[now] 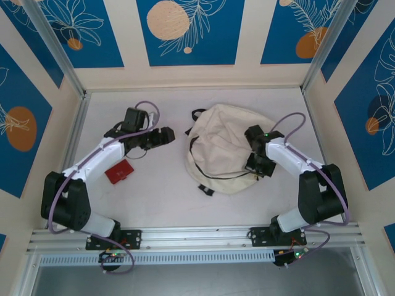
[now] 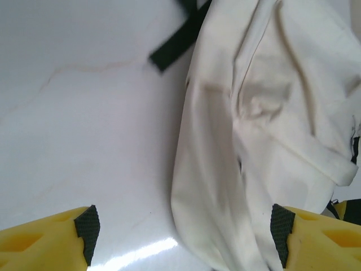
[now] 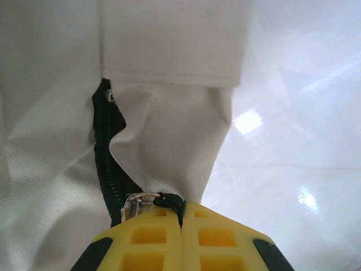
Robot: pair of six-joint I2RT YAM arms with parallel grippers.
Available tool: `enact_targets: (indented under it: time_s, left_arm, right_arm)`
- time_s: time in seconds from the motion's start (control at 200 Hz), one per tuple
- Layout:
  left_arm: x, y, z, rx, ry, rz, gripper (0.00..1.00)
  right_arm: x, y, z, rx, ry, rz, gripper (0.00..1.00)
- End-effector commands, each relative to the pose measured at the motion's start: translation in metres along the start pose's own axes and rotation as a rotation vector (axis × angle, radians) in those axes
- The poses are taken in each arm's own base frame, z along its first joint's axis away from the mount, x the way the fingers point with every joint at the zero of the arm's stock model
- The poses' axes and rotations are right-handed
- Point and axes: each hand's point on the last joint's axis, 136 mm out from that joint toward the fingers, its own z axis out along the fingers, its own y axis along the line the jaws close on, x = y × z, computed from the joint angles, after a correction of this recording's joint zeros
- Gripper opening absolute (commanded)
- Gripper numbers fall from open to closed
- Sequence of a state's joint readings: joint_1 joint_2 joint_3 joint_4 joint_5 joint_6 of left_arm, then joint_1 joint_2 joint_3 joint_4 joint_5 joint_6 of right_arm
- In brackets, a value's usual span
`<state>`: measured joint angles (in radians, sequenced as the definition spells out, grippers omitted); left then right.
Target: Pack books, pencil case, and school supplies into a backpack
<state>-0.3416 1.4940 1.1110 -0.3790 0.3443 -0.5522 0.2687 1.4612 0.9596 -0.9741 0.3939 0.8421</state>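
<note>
A cream-beige canvas backpack point(image 1: 219, 148) lies slumped on the white bench point(image 1: 154, 197), right of centre between the two arms. Its cloth is crumpled into soft folds. Black straps poke out at its far and near edges, and a thin dark line crosses its near side.

From above, we see the left arm point(image 1: 92, 163) reaching towards the backpack's left side, its jaws near the cloth but apart from it. A small red flat item point(image 1: 119, 172) lies on the bench beneath this arm; we cannot tell what it is. The right arm point(image 1: 296, 163) bends in from the right, its jaws down at the backpack's near right edge.

The left wrist view gives what the overhead view cannot. The left jaws stand wide apart and hold nothing, their yellow fingers and dark pads point(image 2: 87, 231) sitting at the bottom corners. Between them we see bare bench point(image 2: 67, 113) and the pale, creased side of the backpack point(image 2: 254, 113). A black strap point(image 2: 175, 45) end rests on the bench further off.

The right wrist view shows the grip up close. The right jaws are pressed together, pinching the black zipper pull point(image 3: 169, 202), with a small metal ring just beside it. From there the dark zipper point(image 3: 107, 152) runs up the cloth and slips under a folded flap. Glossy bench lies to the right.
</note>
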Motion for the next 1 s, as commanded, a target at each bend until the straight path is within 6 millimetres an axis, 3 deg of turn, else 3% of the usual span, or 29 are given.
enact_targets:
  time_s: [0.0, 0.12, 0.28, 0.43, 0.545, 0.68, 0.8, 0.995]
  left_arm:
    - [-0.002, -0.014, 0.028, 0.032, 0.079, 0.084, 0.81]
    - [-0.003, -0.038, 0.067, 0.066, 0.150, 0.131, 0.81]
    - [-0.003, -0.040, 0.118, 0.031, 0.225, 0.143, 0.81]
    - [0.008, -0.045, 0.151, 0.053, 0.314, 0.133, 0.72]
    - [0.025, -0.043, 0.165, 0.051, 0.390, 0.123, 0.54]
    - [0.038, -0.025, 0.165, -0.015, 0.417, 0.116, 0.22]
    - [0.049, -0.002, 0.149, -0.081, 0.407, 0.101, 0.01]
    - [0.067, 0.053, 0.097, -0.190, 0.351, 0.029, 0.00]
  right_arm:
    - [-0.031, 0.000, -0.030, -0.043, -0.129, 0.027, 0.35]
    - [-0.043, 0.040, -0.066, -0.254, -0.184, -0.049, 0.64]
    - [-0.042, 0.100, -0.084, -0.516, -0.132, -0.138, 0.70]
    - [-0.057, 0.122, -0.067, -0.519, -0.102, -0.150, 0.70]
    - [-0.061, 0.132, -0.046, -0.485, -0.064, -0.183, 0.70]
    - [-0.051, 0.146, -0.032, -0.491, -0.014, -0.248, 0.68]
    - [-0.031, 0.160, -0.027, -0.515, 0.037, -0.304, 0.68]
    - [0.029, 0.196, -0.033, -0.607, 0.144, -0.399, 0.67]
